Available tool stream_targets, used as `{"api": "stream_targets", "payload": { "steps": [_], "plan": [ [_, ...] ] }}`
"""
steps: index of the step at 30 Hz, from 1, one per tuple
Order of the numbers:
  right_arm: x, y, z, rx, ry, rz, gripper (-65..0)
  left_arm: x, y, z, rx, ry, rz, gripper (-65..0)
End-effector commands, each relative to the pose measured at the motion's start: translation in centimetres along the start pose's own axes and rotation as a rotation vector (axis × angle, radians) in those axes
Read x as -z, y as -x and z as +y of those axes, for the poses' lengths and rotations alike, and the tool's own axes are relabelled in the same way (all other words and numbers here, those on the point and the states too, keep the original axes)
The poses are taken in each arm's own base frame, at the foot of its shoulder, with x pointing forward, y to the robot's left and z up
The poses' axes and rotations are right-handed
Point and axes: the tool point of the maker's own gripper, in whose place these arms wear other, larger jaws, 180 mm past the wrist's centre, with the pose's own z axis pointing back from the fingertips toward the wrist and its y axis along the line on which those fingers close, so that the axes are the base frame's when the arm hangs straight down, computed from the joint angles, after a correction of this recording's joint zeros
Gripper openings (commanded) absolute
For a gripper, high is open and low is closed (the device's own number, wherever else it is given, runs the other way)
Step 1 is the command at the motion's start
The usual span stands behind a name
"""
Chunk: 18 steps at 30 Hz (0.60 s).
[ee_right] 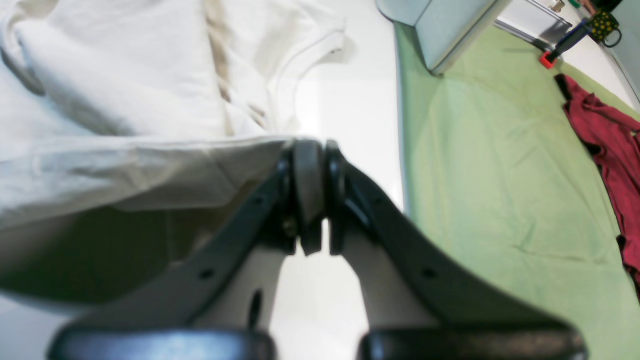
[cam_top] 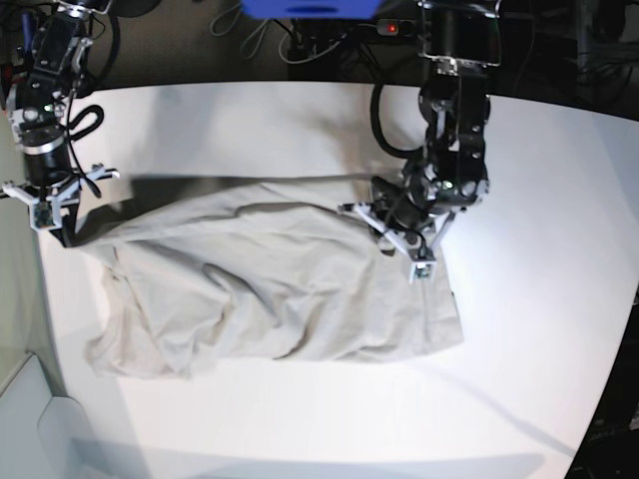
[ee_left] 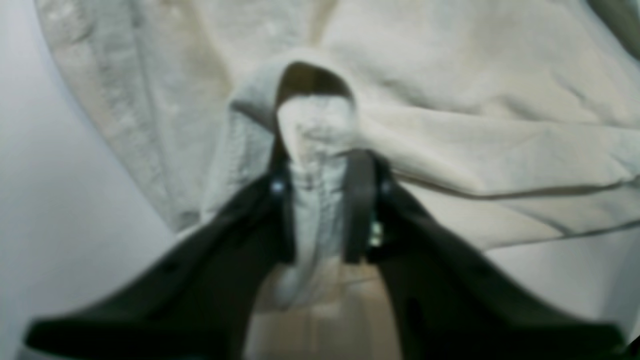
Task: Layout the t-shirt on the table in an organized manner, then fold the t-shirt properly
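The light grey-beige t-shirt (cam_top: 270, 289) lies crumpled and spread across the middle of the white table (cam_top: 300, 429). My left gripper (cam_top: 387, 238) is at the shirt's upper right edge in the base view. In the left wrist view the left gripper (ee_left: 322, 167) is closing on a bunched ridge of the t-shirt (ee_left: 450, 100) that rises between its fingers. My right gripper (cam_top: 62, 232) is at the shirt's far left corner. Seen from the right wrist, the right gripper (ee_right: 312, 150) is shut on a stretched edge of the t-shirt (ee_right: 125, 90), lifted off the table.
Beyond the table's edge in the right wrist view are a green surface (ee_right: 500, 175), a dark red cloth (ee_right: 610, 145), a grey box (ee_right: 450, 25) and a dotted mug (ee_right: 605, 24). Cables and a blue object (cam_top: 310, 8) sit behind the table's far edge.
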Motion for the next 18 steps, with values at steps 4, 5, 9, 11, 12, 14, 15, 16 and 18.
{"api": "stream_targets", "payload": {
  "steps": [4,5,9,11,12,14,15,16,18],
  "plan": [
    [0.0,-1.6,-1.1,-0.008,0.021,-0.059,-65.0,-0.5,-1.8,-0.2,0.004,0.006,-0.055,-64.6],
    [0.0,-1.6,-1.1,-0.008,0.021,-0.059,-65.0,-0.7,-2.1,-0.2,0.007,0.005,-0.065,-64.5],
    [0.1,-1.8,-1.1,-0.009,0.023,-0.063,-65.0,-2.6,-4.4,0.2,0.011,0.001,-0.150,-65.0],
    [0.2,-2.0,-1.2,-0.009,0.024,-0.067,-65.0,-4.6,-6.6,1.0,0.005,-0.015,-0.229,-65.0],
    [0.2,-2.1,-1.2,-0.009,0.026,-0.071,-65.0,-5.6,-7.6,1.2,0.004,-0.022,-0.267,-65.0],
    [0.5,-2.9,-1.7,-0.023,0.032,-0.089,-65.0,-7.5,-9.5,1.4,-0.014,-0.015,-0.342,-65.0],
    [0.6,-3.6,-2.1,-0.031,0.039,-0.105,-65.0,-8.3,-10.2,1.6,-0.029,-0.002,-0.373,-65.0],
    [0.7,-4.4,-2.3,-0.036,0.045,-0.124,-65.0,-9.5,-11.1,2.1,-0.044,0.011,-0.413,-65.0],
    [0.7,-6.7,-3.4,-0.049,0.078,-0.181,-65.0,-11.5,-13.3,2.2,-0.079,0.071,-0.491,-65.0]
  ]
}}
